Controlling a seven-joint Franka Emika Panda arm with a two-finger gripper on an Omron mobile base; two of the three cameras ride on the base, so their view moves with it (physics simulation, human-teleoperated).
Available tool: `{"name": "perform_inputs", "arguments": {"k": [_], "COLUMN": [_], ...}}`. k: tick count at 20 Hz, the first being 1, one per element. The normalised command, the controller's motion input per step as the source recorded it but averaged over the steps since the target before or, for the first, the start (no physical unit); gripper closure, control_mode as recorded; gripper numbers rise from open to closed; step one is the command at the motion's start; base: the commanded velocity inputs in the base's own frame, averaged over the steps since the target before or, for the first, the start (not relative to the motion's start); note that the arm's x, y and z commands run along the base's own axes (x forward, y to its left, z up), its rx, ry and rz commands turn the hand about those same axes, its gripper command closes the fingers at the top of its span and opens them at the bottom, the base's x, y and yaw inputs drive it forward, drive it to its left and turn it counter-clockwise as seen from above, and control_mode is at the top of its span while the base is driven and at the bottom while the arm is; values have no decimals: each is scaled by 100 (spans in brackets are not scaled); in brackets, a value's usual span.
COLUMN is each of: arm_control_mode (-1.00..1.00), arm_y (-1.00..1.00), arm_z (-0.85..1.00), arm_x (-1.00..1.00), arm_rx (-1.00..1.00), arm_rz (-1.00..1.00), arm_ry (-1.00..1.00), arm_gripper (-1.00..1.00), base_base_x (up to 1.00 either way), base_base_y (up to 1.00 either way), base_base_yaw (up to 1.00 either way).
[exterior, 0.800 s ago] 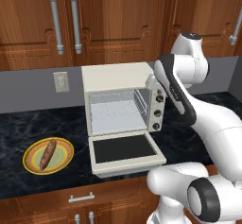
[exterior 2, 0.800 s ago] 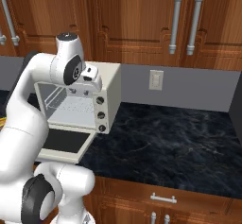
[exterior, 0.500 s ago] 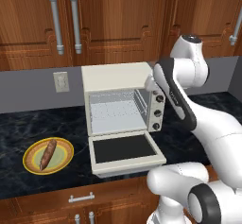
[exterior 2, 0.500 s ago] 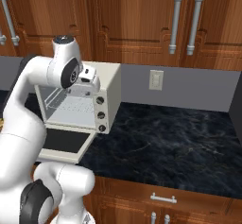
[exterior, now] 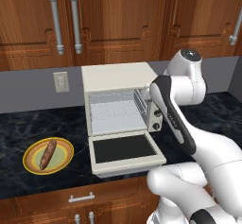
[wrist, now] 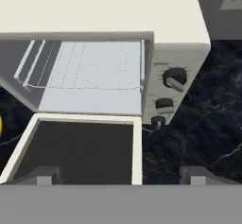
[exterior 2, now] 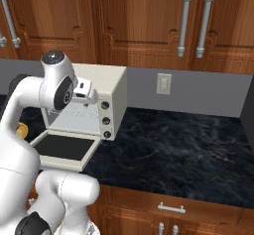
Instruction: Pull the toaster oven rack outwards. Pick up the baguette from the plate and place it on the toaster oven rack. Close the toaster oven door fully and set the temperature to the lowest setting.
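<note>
We hover above the toaster oven with fingers spread wide and empty. The toaster oven door lies open, but the toaster oven rack sits inside. The baguette waits on its plate on the counter; every step remains.

the toaster oven was viewed from behind the arm's left, looking forward and down over the counter. the same toaster oven and counter were viewed from behind its right. the toaster oven was viewed closely from above its open front.
</note>
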Motion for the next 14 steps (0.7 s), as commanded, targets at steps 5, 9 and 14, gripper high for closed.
{"name": "perform_inputs", "arguments": {"k": [5, 9, 14], "arm_control_mode": [-100, -100, -100], "arm_y": [28, 32, 25], "arm_z": [-13, -18, -19], "arm_x": [-7, 0, 0], "arm_rx": [0, 0, 0], "arm_rz": [-1, -3, -4], "arm_ry": [-2, 0, 0], "arm_gripper": [-100, -100, -100], "base_base_x": [0, 0, 0], "base_base_y": [0, 0, 0], "base_base_yaw": [0, 0, 0]}}
